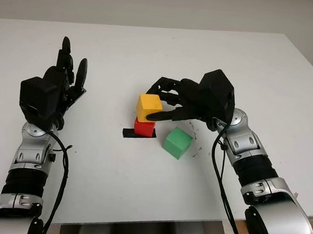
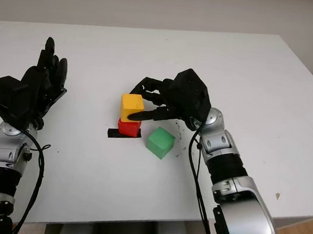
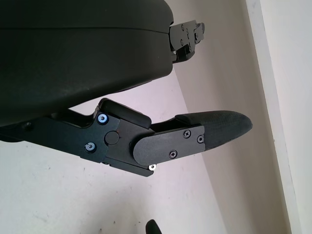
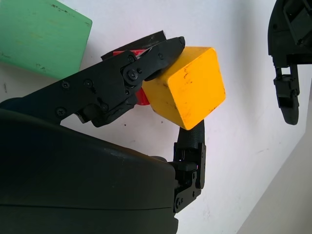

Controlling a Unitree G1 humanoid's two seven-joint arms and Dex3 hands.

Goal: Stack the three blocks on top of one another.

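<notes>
On a white desk (image 1: pixel 139 192), the right hand (image 1: pixel 166 104) grips a yellow block (image 1: pixel 149 106) atop a red block (image 1: pixel 144 128). Yellow sits skewed; letting go could topple it. Green block (image 1: pixel 177 142) lies just beside. Left hand (image 1: pixel 60 87) open, well apart.

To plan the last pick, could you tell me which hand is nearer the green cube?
Right: the right hand grips the yellow cube just beyond the green cube; the left hand is open, far left.
</notes>
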